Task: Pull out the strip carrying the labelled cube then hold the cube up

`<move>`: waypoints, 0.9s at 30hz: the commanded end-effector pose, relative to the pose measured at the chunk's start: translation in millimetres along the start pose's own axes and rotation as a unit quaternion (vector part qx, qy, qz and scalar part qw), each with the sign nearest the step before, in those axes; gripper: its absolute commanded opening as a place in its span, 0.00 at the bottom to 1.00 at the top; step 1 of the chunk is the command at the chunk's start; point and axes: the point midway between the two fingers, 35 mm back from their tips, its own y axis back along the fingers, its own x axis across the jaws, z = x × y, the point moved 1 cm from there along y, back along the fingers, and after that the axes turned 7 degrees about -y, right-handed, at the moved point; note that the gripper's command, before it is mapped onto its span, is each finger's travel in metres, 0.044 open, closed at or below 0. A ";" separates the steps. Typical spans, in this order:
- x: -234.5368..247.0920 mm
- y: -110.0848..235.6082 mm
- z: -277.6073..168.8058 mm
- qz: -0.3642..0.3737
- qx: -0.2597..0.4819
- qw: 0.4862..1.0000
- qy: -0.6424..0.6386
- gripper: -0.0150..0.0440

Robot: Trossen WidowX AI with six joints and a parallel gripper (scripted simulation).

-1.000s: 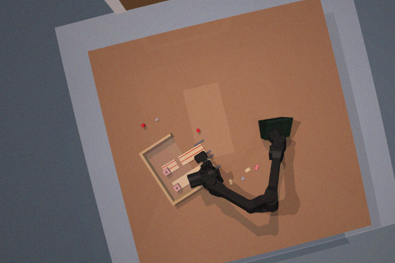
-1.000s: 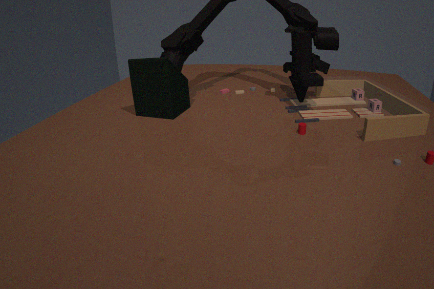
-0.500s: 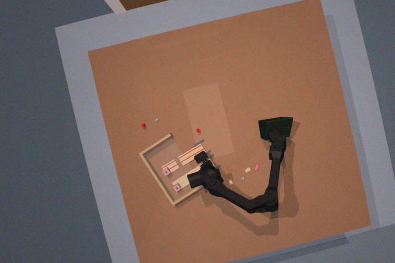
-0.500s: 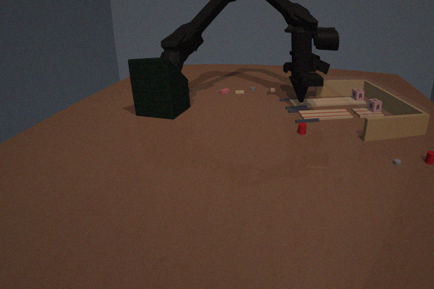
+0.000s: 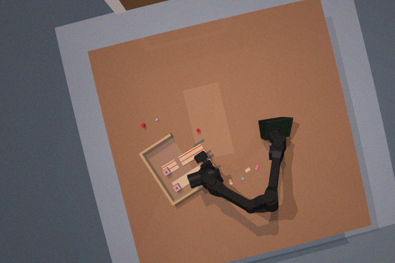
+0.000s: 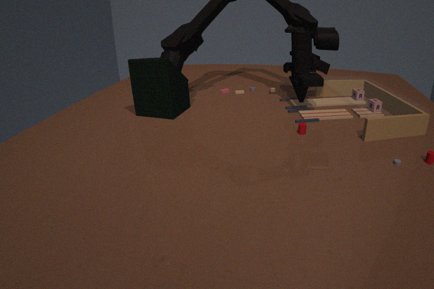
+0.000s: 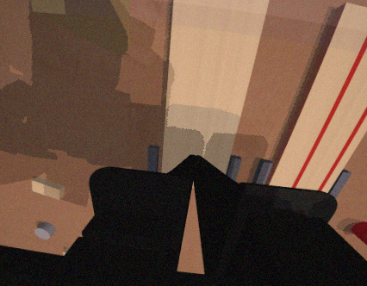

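Note:
A plain tan strip [image 5: 186, 178] [image 6: 333, 101] [image 7: 213, 65] runs in one piece out of the open-fronted tray [image 5: 156, 145] [image 6: 396, 127]. It carries a pink cube labelled R [image 5: 176, 187] [image 6: 358, 94] at its far end. Beside it a red-lined strip lies in two pieces with a gap: a near piece [image 5: 190, 154] [image 6: 326, 114] [image 7: 333, 121] and a far piece [image 5: 169, 165] [image 6: 366, 112] bearing a second pink R cube [image 5: 166, 172] [image 6: 375, 105]. My gripper [image 6: 300, 99] [image 7: 194, 160] is shut and points straight down, its tips on the plain strip's near end.
Short grey pegs [image 6: 296, 107] [image 7: 152, 157] [image 7: 263, 170] flank the strips' near ends. Red cylinders [image 5: 198, 130] [image 6: 301, 128] [image 5: 143, 125] and grey discs [image 5: 156, 119] [image 5: 242, 178] stand around. Small tan [image 5: 247, 169] and pink [image 5: 256, 167] blocks lie towards the arm's dark base [image 5: 276, 127] [image 6: 157, 88].

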 end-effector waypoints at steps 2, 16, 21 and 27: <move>-0.3 -2.6 0.1 -0.002 0.001 1.000 -0.001 0.25; -2.1 -3.2 -15.9 -0.002 0.002 1.000 -0.002 0.25; -3.0 -3.5 -23.3 -0.002 0.002 1.000 -0.002 0.25; -4.0 -3.9 -32.1 -0.002 0.002 1.000 -0.002 0.25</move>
